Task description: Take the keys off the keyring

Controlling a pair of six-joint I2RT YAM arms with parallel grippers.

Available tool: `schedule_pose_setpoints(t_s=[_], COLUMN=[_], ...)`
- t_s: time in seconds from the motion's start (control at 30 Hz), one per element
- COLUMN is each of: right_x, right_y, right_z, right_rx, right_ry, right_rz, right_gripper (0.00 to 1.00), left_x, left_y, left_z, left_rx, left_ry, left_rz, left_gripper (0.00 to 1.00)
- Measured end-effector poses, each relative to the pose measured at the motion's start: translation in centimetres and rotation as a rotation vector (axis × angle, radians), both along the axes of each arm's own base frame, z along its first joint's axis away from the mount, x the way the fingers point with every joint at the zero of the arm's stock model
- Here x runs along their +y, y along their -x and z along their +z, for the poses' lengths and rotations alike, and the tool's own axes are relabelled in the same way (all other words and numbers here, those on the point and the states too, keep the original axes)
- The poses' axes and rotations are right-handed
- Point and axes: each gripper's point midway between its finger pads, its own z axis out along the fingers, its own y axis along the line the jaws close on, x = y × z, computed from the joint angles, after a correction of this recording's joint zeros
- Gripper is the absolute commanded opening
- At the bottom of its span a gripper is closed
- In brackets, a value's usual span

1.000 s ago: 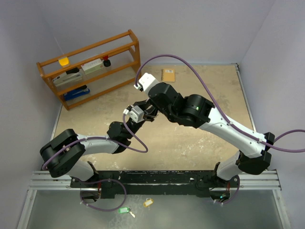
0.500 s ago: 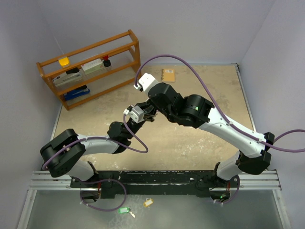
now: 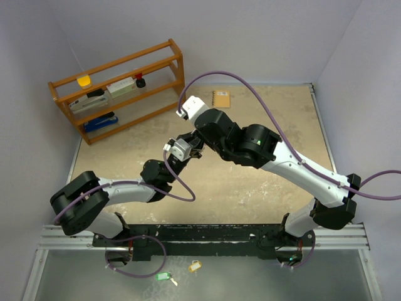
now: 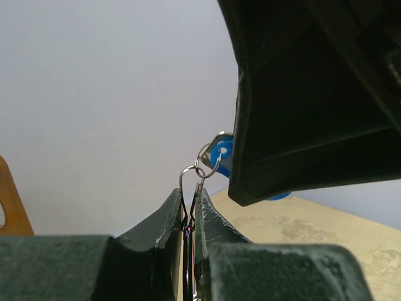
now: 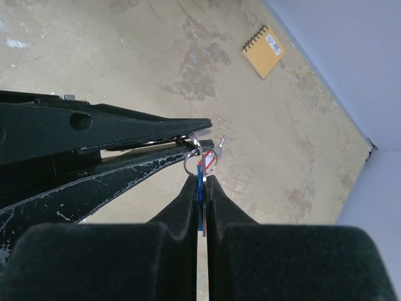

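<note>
Mid-air over the middle of the table [image 5: 125,63], my left gripper [image 4: 191,204] is pinched shut on the keyring [image 4: 185,168], steadying it, while my right gripper [image 5: 202,185] clamps the blue-tagged key [image 4: 220,155], presumably to work it off.

Keyring [image 4: 199,168]: thin silver metal wire, bright, polished.
Keys [image 5: 200,170]: glossy blue and red plastic tags.
Left gripper [image 4: 190,202], right gripper [image 5: 202,180]: matt black, scuffed pale.
Table [image 5: 125,56]: rough, mottled beige.
Notebook [image 5: 264,51], 1 o'clock: tan card, wire-bound.
Rack [image 3: 116,63], 10 o'clock: varnished wood.
</note>
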Motion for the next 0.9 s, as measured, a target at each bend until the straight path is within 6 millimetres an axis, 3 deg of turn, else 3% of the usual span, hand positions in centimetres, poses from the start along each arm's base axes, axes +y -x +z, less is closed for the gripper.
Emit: schedule_pose_setpoints(t_s=[0.33,0.9], right_x=[-0.1,-0.3], right_y=[0.2,0.5], right_z=[-1.9,-0.9], right_rx=[0.031,0.012], right_ry=[0.008,-0.075], right_rz=[-0.014,-0.022], right_gripper=[0.0,0.0], left_x=[0.4,0.9], left_y=[-0.3,0.2], left_z=[0.4,1.6], left_rx=[-0.018,-0.05], left_ry=[-0.071,-0.067], left_rz=[0.051,0.072], left_gripper=[0.0,0.0])
